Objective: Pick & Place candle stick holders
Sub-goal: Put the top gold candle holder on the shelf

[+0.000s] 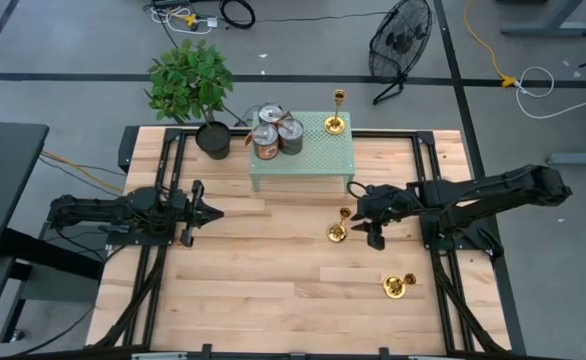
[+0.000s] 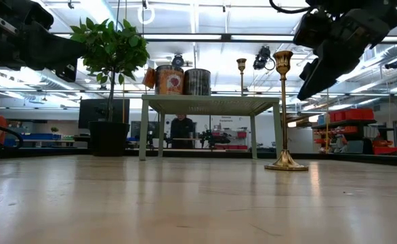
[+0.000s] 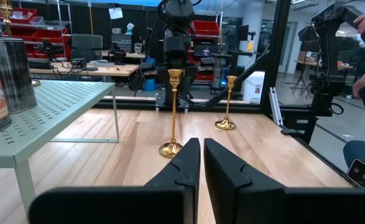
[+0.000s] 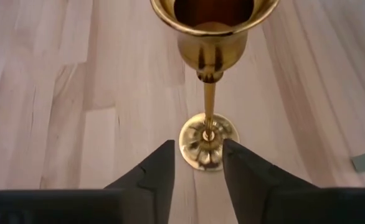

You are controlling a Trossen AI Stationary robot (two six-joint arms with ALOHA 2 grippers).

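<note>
My right hand hangs above the middle of the tabletop with its two dark fingers parted and nothing between them, looking down on the nearest candle stick holder, which stands upright just below and apart from me. My worry is how tall and thin it is: a small cup on a narrow stem over a round flared base, all polished brass, slick and hard. I judge that a finger clipping the cup rim on the way down would tip it, and a pinch on the stem could slide or twist. A second holder stands nearer the front right edge, a third on the pale green perforated stand beside three tins. My left hand waits closed at the left.
</note>
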